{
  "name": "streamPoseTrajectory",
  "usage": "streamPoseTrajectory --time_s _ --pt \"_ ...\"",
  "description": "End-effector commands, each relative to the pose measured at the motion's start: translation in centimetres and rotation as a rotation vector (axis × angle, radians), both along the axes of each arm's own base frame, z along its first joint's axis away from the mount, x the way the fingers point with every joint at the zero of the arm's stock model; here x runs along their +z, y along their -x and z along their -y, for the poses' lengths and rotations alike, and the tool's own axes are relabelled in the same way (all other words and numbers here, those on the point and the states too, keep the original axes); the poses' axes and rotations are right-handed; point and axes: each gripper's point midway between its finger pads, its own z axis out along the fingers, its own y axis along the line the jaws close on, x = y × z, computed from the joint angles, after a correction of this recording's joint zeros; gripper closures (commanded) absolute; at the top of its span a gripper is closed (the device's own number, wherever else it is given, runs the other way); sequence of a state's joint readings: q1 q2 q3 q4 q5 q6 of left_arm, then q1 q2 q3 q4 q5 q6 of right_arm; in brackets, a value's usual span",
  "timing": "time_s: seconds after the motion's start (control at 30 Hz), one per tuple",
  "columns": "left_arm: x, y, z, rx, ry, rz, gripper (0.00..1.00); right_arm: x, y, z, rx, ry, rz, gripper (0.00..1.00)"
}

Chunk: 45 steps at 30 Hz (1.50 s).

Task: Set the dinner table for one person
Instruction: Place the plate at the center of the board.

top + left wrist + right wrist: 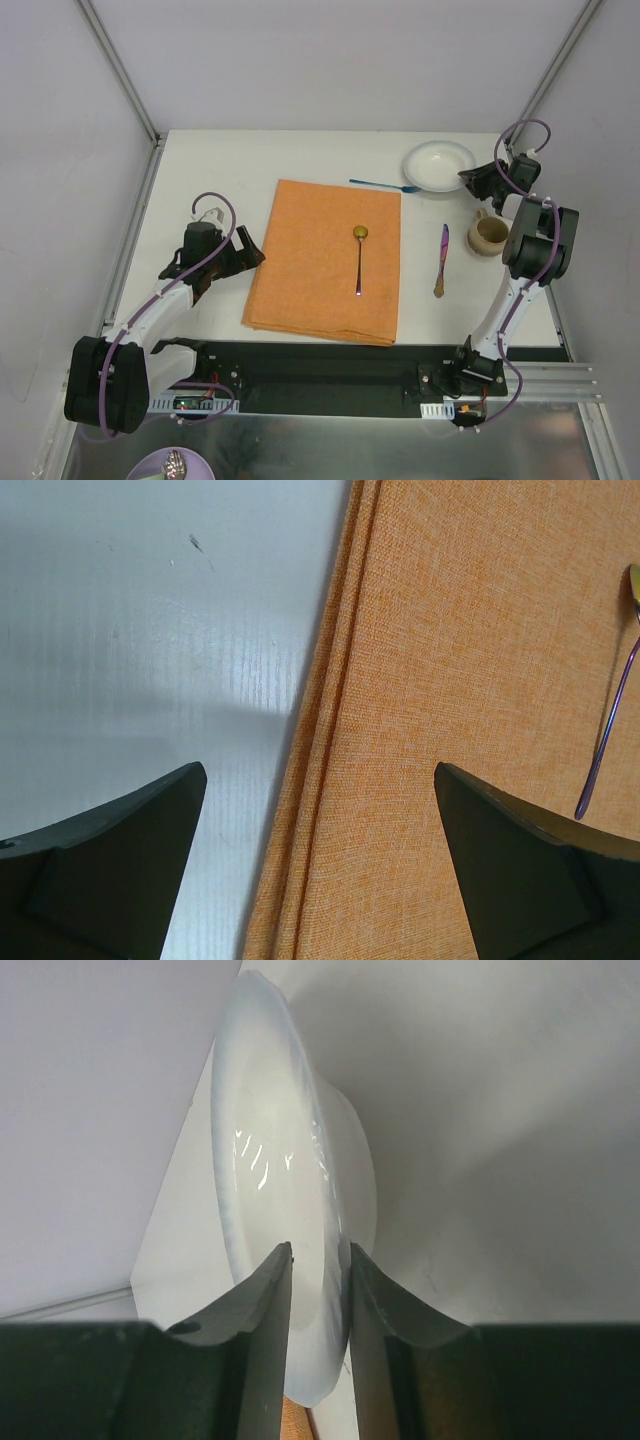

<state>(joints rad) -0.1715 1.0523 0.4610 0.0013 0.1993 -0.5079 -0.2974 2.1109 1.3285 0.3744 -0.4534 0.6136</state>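
White table [200,170] is bearing a bowl [438,163] at 1 o'clock, a mug [489,235] at its 5 o'clock; right tool [320,1260], narrow, is straddling the bowl's rim, grip unclear; left tool [320,770] is hovering wide.

Top view overlooks table [220,160]; left wrist close over placemat [450,680] (spoon [610,730] shared), right wrist at plate [270,1190].

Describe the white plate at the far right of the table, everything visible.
The white plate is round, glossy and ceramic-looking, with a broad rim around a shallow empty well. It lies on the dinner table at its far right, off the orange cloth. The right gripper straddles its rim, a finger on each face; whether it pinches is unclear. The tip of a blue utensil ends by its near-left edge.
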Motion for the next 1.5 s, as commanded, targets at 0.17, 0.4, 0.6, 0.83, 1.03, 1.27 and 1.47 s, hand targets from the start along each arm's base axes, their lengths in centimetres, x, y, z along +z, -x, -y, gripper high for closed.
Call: streamPoseTrajectory --time_s 0.17,0.4,0.6,0.83,1.03,1.27,1.47 --pt "0.7 -0.3 0.2 -0.018 -0.014 0.032 0.01 2.9 -1.9 0.5 0.017 0.022 0.113 0.65" --pt "0.9 -0.3 0.2 -0.021 -0.011 0.038 0.01 2.1 -1.6 0.8 0.008 0.032 0.095 0.57" --pt "0.9 -0.3 0.2 -0.019 -0.012 0.040 0.01 1.2 -1.3 1.1 0.000 0.033 0.075 0.53" --pt "0.7 -0.2 0.1 -0.016 -0.015 0.039 0.01 -0.6 -0.7 1.8 -0.016 0.032 0.036 0.52" --pt "0.6 -0.1 0.1 -0.016 -0.016 0.034 0.01 -1.6 -0.2 2.8 -0.038 0.039 0.015 0.52" --pt "0.6 -0.1 0.0 -0.014 -0.018 0.035 0.01 -1.3 0.7 4.6 -0.095 0.095 0.013 0.52" --pt "0.6 -0.1 0.1 -0.017 -0.015 0.034 0.01 2.1 0.1 5.8 -0.111 0.177 0.081 0.52"
